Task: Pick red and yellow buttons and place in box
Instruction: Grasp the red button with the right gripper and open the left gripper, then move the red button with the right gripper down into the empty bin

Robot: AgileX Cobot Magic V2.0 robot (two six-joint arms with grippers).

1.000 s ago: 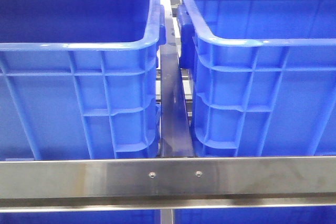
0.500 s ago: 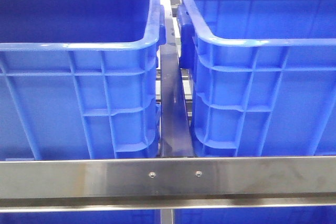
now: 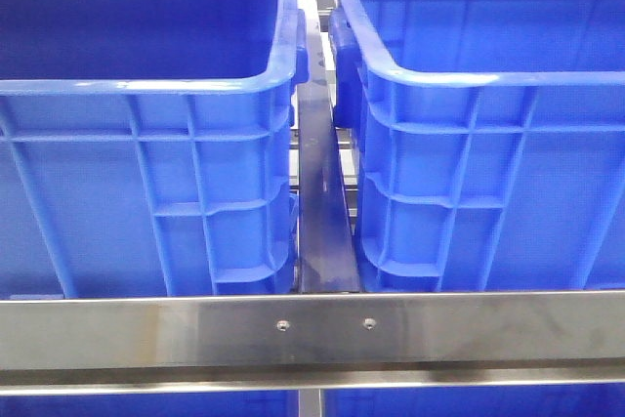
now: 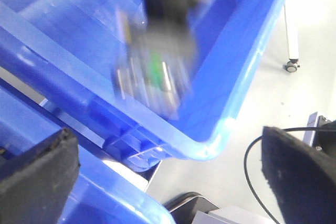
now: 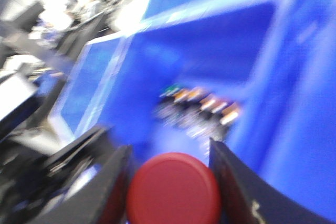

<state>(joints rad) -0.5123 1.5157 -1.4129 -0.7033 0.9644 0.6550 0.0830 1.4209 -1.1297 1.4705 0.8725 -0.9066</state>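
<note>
Blue crate (image 5: pixel 294 77) walls surround right pincer (image 5: pixel 170 182) gripping red button (image 5: pixel 173 190).

Both wrist views are motion-blurred — the cluster of parts (image 5: pixel 197 109) in the crate (image 5: pixel 220 51) stays unreadable.

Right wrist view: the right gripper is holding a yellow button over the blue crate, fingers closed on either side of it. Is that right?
Not quite: the colour is wrong. In the right wrist view the button between the right gripper fingers is red, not yellow. The rest holds: the fingers sit on either side of it, above the blue crate.
</note>
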